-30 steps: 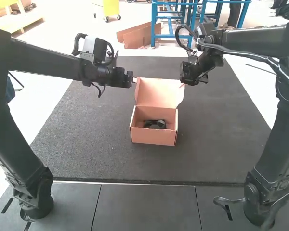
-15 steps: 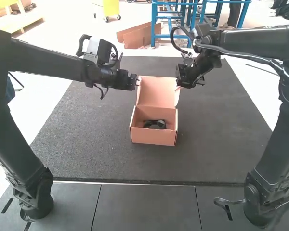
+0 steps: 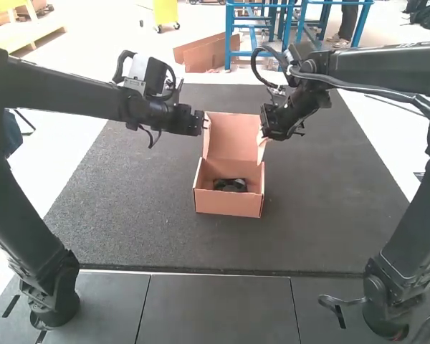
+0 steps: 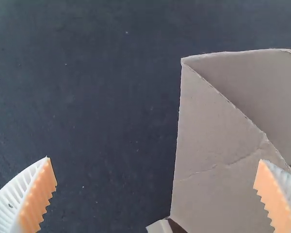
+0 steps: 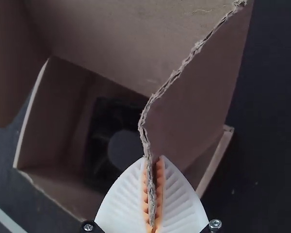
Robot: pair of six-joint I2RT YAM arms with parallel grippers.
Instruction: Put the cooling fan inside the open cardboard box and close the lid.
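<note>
The open cardboard box [image 3: 229, 197] stands mid-mat with its lid [image 3: 233, 136] raised at the back. The black cooling fan [image 3: 230, 185] lies flat on the box floor, also seen as fan [image 5: 111, 148] from the right wrist. My right gripper [image 3: 266, 133] is shut on the edge of the lid's right side flap [image 5: 194, 107], pads [image 5: 153, 194] pinching the cardboard. My left gripper [image 3: 200, 121] is open at the lid's left edge. The left side flap [image 4: 218, 160] lies between its spread fingertips [image 4: 35, 198], untouched.
A dark rubber mat [image 3: 115, 193] covers the table around the box, with free room on all sides. Both arms hang over the far half of the mat.
My right gripper moved left and slightly down, drawing the lid's right flap inward. My left gripper slid right up to the lid's left edge.
</note>
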